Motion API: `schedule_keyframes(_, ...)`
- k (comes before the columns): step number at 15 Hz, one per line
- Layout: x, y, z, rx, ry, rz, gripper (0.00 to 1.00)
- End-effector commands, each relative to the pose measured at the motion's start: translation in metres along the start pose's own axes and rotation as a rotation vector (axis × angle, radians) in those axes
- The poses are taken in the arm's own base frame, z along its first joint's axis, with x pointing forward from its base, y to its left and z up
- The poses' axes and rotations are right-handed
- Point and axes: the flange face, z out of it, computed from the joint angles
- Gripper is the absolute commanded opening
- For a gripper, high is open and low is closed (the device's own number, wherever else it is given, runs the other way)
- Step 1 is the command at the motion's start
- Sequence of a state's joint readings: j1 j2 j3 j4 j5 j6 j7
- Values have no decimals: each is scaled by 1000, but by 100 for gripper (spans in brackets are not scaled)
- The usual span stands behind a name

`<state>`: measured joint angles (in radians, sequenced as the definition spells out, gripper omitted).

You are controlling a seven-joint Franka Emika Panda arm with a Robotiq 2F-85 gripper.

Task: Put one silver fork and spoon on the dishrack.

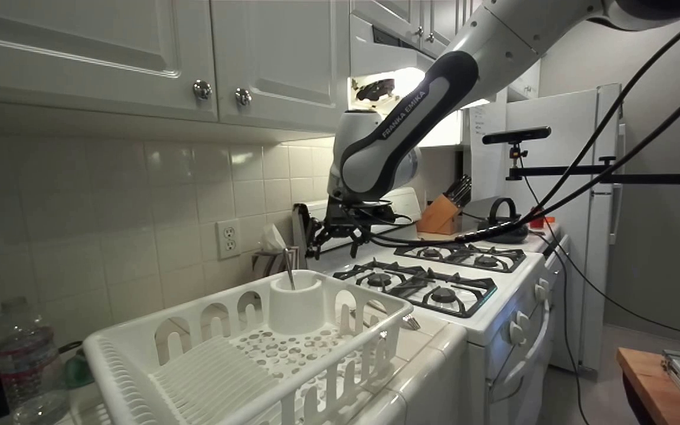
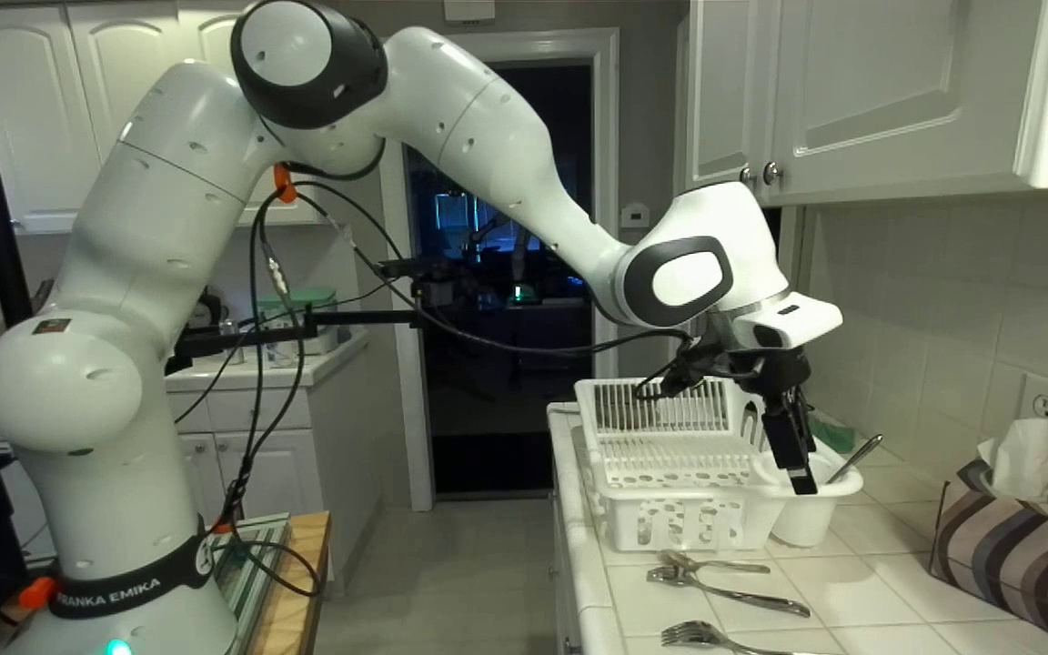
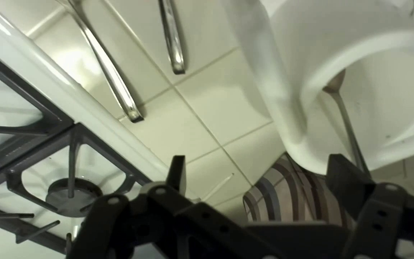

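Note:
The white dishrack stands on the tiled counter, its rim showing in both exterior views [image 1: 316, 365] [image 2: 697, 492]. Its round utensil cup [image 1: 297, 313] holds one utensil, which looks like a spoon, bowl down, in the wrist view [image 3: 349, 124]. A silver fork [image 2: 701, 634] and two more silver utensils [image 2: 715, 564] [image 2: 742, 596] lie on the counter beside the rack; the heads of those two are hard to tell. Two handles show in the wrist view [image 3: 108, 72] [image 3: 173, 39]. My gripper [image 3: 257, 162] is open and empty, above the counter near the cup [image 3: 372, 46].
A striped tissue box [image 2: 1006, 546] stands by the wall near the cup. The gas stove [image 1: 440, 295] adjoins the counter. Wall cabinets [image 1: 281, 59] hang above. A water bottle [image 1: 30, 360] stands at the rack's far end. A knife block [image 1: 439, 213] stands beyond the stove.

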<state>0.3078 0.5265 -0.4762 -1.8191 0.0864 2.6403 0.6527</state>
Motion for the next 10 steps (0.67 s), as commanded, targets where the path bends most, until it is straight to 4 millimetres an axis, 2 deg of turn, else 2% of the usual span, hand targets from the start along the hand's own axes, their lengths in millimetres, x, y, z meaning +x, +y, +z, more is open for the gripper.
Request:
schedule_keyframes(1, -2, 38, -5, -12, -133, -62, 100)
schedule_keyframes(6, -2, 92, 21, -44, -231, -65, 100)
schedule_keyframes(10, -13, 118, 46, -61, -265, -55, 100)
